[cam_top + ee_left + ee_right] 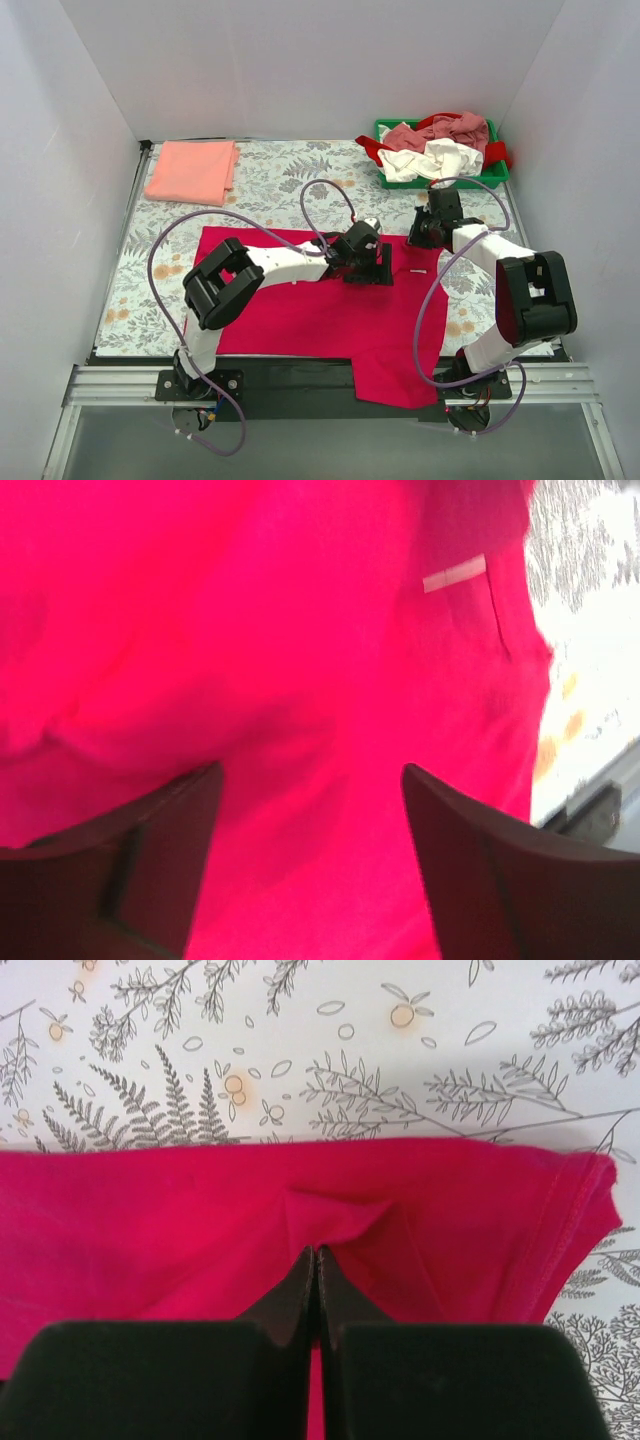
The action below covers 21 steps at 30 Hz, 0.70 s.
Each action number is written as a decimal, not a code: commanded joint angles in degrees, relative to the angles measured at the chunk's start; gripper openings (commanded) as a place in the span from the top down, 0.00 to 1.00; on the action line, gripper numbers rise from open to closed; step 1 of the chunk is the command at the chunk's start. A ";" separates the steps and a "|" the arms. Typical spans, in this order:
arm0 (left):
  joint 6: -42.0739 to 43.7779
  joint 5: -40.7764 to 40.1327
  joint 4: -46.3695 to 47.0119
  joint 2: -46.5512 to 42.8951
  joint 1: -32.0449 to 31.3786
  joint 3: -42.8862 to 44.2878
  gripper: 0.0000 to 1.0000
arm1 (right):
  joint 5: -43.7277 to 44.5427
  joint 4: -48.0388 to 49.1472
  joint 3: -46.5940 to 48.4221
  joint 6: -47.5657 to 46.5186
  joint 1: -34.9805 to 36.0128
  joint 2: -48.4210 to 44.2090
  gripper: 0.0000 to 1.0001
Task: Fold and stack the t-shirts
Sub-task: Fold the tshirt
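Observation:
The large crimson-red t-shirt [300, 315] lies spread on the table's middle, its near edge hanging over the front. My left gripper [368, 262] is open just over the shirt's far right part. In the left wrist view its jaws [310, 850] stand wide apart over red cloth [250, 630] with nothing between them. My right gripper [424, 236] is at the shirt's far right edge. In the right wrist view it [317, 1257] is shut on a pinched fold of the red shirt [150, 1230]. A folded salmon-pink t-shirt [192, 170] lies at the far left.
A green bin [497, 180] at the far right holds crumpled white [432, 160], dusty-pink [455, 130] and red [372, 150] tees. The table has a floral cover [280, 185]. White walls close in the left, back and right sides. A white tag [455, 573] shows on the red cloth.

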 commanded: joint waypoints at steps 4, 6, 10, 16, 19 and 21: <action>-3.01 -8.44 -3.84 4.47 -0.26 6.13 0.33 | -1.97 4.07 -3.36 0.73 -0.47 -4.56 0.99; -3.27 -9.50 -4.20 5.09 -0.61 6.74 0.35 | -1.89 4.34 -3.98 0.91 -0.47 -5.18 0.99; -3.71 -11.70 -5.60 6.41 -1.75 7.98 0.43 | -1.97 4.51 -4.86 0.82 -0.65 -5.97 0.99; -4.59 -14.86 -9.20 9.22 -2.90 11.49 0.65 | -1.45 4.60 -5.74 0.91 -0.74 -7.38 0.99; -4.77 -15.74 -10.26 9.57 -3.25 12.46 0.78 | -1.27 4.51 -6.18 0.91 -0.74 -7.64 0.99; -4.77 -16.18 -11.40 9.49 -3.42 13.08 0.88 | -1.36 4.43 -6.35 0.91 -0.74 -7.99 0.99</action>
